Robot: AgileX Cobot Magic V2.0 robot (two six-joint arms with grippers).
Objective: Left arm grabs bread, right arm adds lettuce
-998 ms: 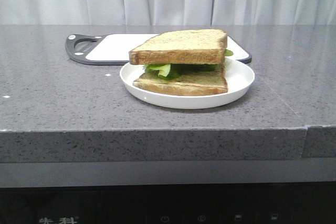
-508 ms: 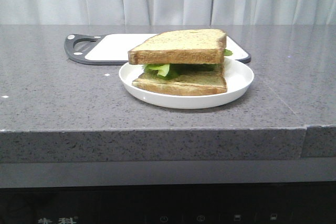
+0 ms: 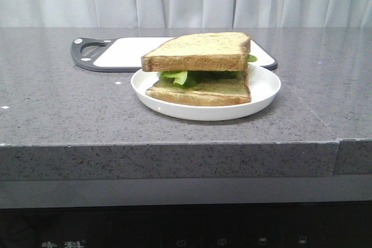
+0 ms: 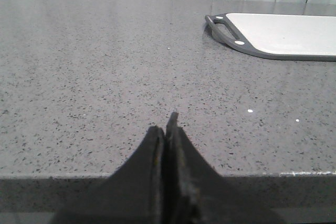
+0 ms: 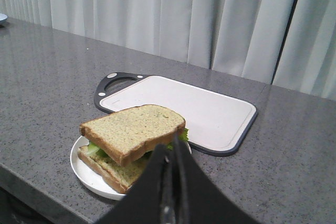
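Note:
A thick bread slice [image 3: 200, 50] lies on top of green lettuce [image 3: 183, 77], which rests on a thinner slice [image 3: 203, 91] in a white plate [image 3: 264, 88]. The stack also shows in the right wrist view: the top bread [image 5: 131, 129], the lettuce [image 5: 93, 149], the plate [image 5: 84, 171]. My right gripper [image 5: 170, 142] is shut and empty, back from the plate and above it. My left gripper [image 4: 167, 124] is shut and empty over bare counter near the front edge. Neither arm shows in the front view.
A white cutting board with a dark grey rim and handle [image 3: 93, 53] lies behind the plate; it also shows in the left wrist view [image 4: 283, 35] and the right wrist view [image 5: 189, 106]. The grey stone counter [image 3: 58, 103] ends at a front edge. Curtains hang behind.
The sandwich, plate and board sit a few pixels further left in the front view; nothing else differs.

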